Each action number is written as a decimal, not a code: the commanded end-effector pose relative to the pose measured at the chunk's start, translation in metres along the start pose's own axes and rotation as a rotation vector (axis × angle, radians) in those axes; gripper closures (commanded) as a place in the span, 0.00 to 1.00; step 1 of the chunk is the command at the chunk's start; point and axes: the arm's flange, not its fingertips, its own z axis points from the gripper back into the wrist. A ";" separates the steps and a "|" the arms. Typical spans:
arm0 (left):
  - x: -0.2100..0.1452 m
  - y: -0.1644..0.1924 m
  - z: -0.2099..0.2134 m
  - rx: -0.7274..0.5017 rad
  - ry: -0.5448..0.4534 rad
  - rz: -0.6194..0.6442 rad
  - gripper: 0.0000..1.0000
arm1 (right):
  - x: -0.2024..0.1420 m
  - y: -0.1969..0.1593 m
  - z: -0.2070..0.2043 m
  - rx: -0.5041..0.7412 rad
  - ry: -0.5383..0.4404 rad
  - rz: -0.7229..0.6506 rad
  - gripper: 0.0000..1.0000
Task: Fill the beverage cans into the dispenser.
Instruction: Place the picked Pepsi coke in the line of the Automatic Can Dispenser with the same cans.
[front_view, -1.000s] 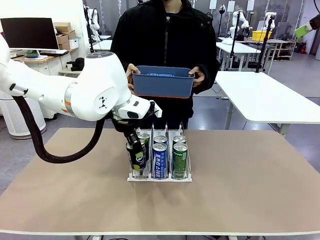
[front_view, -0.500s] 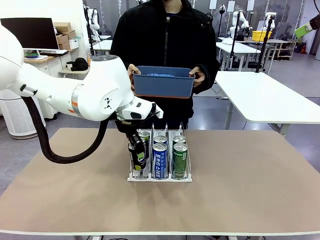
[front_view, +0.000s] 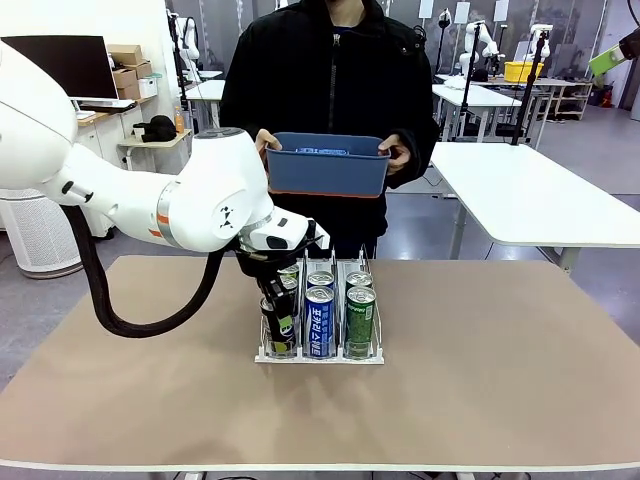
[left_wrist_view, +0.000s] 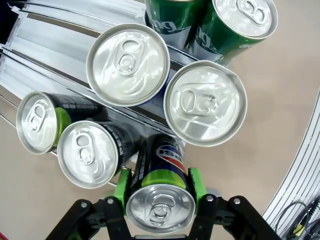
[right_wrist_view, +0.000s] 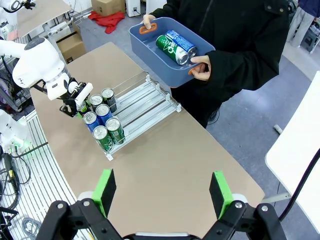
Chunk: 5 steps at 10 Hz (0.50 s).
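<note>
Seventh can entering the dispenser (front_view: 320, 358)
Left gripper (left_wrist_view: 160, 185) clamps a black-and-green can (left_wrist_view: 161, 170) at the left lane; right gripper (right_wrist_view: 162, 192) wide open, empty. Six racked; two lie in the blue bin (front_view: 325, 172).

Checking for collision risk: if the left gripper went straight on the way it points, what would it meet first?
The left gripper, shut on a black-and-green can, points down into the dispenser, left lane. The can's base would likely meet the lane floor first; the gap is unclear.
</note>
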 end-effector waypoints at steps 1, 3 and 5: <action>-0.007 0.000 -0.003 -0.082 0.017 -0.012 0.43 | 0.001 0.001 -0.001 0.010 -0.001 -0.006 0.00; -0.001 0.001 -0.003 -0.014 -0.002 0.001 0.43 | 0.001 0.001 -0.001 0.010 -0.001 -0.006 0.00; -0.002 0.004 -0.002 -0.018 -0.003 0.008 0.43 | 0.001 0.001 -0.001 0.010 -0.001 -0.006 0.00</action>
